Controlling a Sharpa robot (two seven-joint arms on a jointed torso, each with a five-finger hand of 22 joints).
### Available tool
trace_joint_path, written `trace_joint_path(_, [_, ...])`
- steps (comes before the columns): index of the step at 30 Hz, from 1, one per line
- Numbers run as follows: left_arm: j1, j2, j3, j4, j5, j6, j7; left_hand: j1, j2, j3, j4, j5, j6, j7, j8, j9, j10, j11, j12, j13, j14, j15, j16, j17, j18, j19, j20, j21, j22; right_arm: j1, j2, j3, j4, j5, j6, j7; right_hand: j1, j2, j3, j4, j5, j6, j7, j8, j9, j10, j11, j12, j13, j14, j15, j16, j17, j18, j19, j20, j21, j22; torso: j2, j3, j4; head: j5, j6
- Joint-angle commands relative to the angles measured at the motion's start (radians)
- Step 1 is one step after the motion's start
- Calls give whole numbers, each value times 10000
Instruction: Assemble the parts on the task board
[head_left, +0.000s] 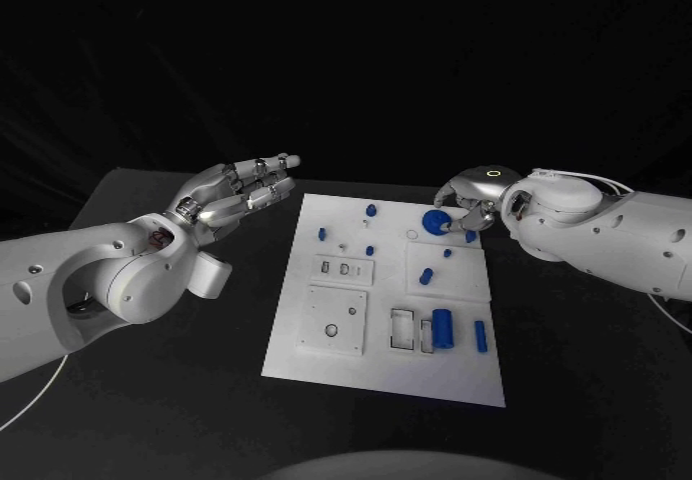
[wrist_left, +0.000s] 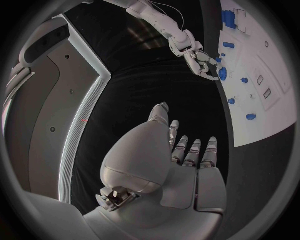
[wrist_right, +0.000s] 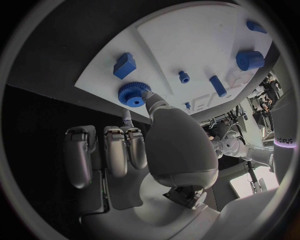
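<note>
Item one, your right hand (head_left: 473, 205): it sits over the far right corner of the flat white rectangular task board (head_left: 346, 372), thumb and a finger pinching the round blue toothed gear (wrist_right: 131, 94) by its rim, the other fingers curled below and clear of it. Item two, the gear itself: it lies at the board's far edge, beside a short blue block (wrist_right: 124, 65) and near a small blue stud (wrist_right: 184, 76); whether it is resting on the board or just lifted off you cannot tell from these views. Item three, your left hand (head_left: 238, 195): fingers straight and spread, holding nothing, raised above the black table (head_left: 173, 420) just off the board's left edge, well apart from every part. Item four, remaining stock: a large blue cylinder (head_left: 443, 328) and a slim blue bar (head_left: 480, 336) near the front right, smaller blue pegs scattered toward the far end. Handling note, as a judgement: the step in hand looks like seating the gear, so keep your pinch even on the teeth, hold the gear flat to the board, and bring its bore squarely over its post before lowering; a tilted gear is likely to bind
</note>
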Motion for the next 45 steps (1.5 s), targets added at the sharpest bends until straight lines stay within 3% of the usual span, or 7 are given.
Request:
trace_joint_path(1, [0, 26, 7, 22, -95, 225, 194, 75, 41, -10, -31, 40, 45, 55, 62, 10, 70, -8, 46, 20, 89, 34, 64, 16, 65, 78, 5, 56, 16, -28, 42, -2, -61, -164, 197, -115, -49, 74, 73, -30, 83, -39, 5, 31, 17, 1075, -25, 37, 2628, 1043, -43, 34, 2630, -95, 691, -31, -73, 2470, -1, -11, -7, -16, -7])
trace_joint_path(11, [-1, 27, 7, 18, -110, 248, 226, 90, 44, -5, -36, 44, 80, 68, 78, 13, 114, 6, 51, 31, 128, 49, 102, 23, 64, 105, 7, 76, 23, -147, 190, -2, -258, -137, 208, -70, -18, 145, 255, -104, 567, 412, -36, 220, 197, 1075, -47, 37, 2628, 1043, -52, 34, 2630, -69, 614, -38, -150, 2438, 2, 0, 0, -17, -14])
trace_joint_path(25, [-1, 21, 7, 9, -111, 262, 191, 103, 40, -4, -43, 48, 90, 84, 86, 13, 166, 25, 59, 45, 151, 55, 123, 26, 63, 119, 8, 86, 26, -245, 367, -1, -467, -80, 373, 37, -6, 139, 384, -192, 575, 943, -160, 374, 306, 1075, -114, 37, 2628, 1043, -110, 34, 2630, -52, 559, -79, -206, 2414, 4, 0, -7, 3, -42])
trace_joint_path(31, [-1, 16, 7, -8, -111, 263, 170, 106, 37, -4, -46, 49, 70, 86, 81, 11, 169, 29, 59, 45, 153, 55, 125, 26, 63, 120, 8, 87, 26, -259, 355, -1, -473, -63, 153, 95, 9, 131, 414, -269, 557, 1221, -200, 498, 432, 1075, -142, 37, 2628, 1043, -138, 34, 2630, -54, 563, -105, -200, 2417, -2, 0, -11, 14, -43])
trace_joint_path(37, [-1, -15, 7, -9, -111, 263, 135, 112, 33, -4, -50, 53, 54, 87, 77, 8, 177, 34, 60, 48, 158, 55, 131, 27, 62, 124, 8, 89, 26, -207, 211, 3, -163, -38, -190, 108, -10, 118, 416, -279, 619, 1306, -208, 536, 484, 1075, -154, 37, 2628, 1043, -150, 34, 2630, -62, 587, -116, -174, 2427, -9, -3, -8, 52, 10])
trace_joint_path(45, [-1, -38, 7, -6, -111, 265, 67, 121, 30, -3, -57, 61, 58, 87, 78, 8, 193, 40, 62, 52, 167, 58, 140, 28, 61, 129, 9, 93, 27, 196, 66, 10, 542, -28, -377, 76, -70, 100, 411, -257, 704, 1396, -211, 568, 537, 1075, -166, 37, 2628, 1043, -164, 34, 2630, -83, 652, -130, -103, 2456, -3, -7, -2, 50, -19])
